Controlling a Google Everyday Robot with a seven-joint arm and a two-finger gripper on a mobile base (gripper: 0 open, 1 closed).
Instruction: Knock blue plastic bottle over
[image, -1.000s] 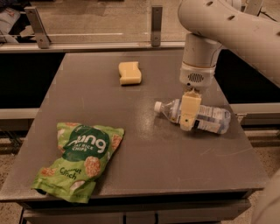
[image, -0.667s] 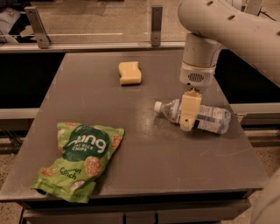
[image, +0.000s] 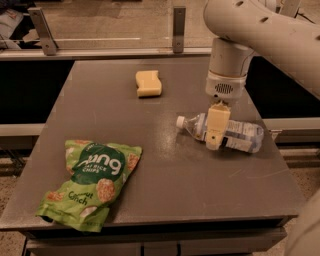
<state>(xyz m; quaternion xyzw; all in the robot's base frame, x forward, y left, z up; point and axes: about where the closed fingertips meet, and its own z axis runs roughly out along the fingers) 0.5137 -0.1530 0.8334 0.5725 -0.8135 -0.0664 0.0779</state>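
Camera view

A: Where is the claw (image: 217, 131), and what is it doing?

B: It hangs straight down from the arm's wrist, across the middle of the blue plastic bottle (image: 242, 136), touching it or very nearly. Whether the claw is spread or pressed together I cannot tell. It shows only as one pale block in front of the bottle.

A: And the bottle itself?

B: Directly under and behind the claw, lying on its side on the bench (image: 175, 190). Its white cap sticks out on one side of the claw and its base on the other. A bottle lying flat like that is a toppled one, so I judge the knocking-over to be done.

A: Why would the claw sit so low?

B: My guess is that a sideways shove on a light bottle is made low down, close to the bench.

A: What else is there, counted?

B: One bottle and one claw. There is one yellow sponge (image: 148, 83), apart from the claw toward the far edge. There is also one green chip bag (image: 92, 182), well apart from it toward the near corner. Both lie flat and out of the claw's way, mere bystanders I'd say.
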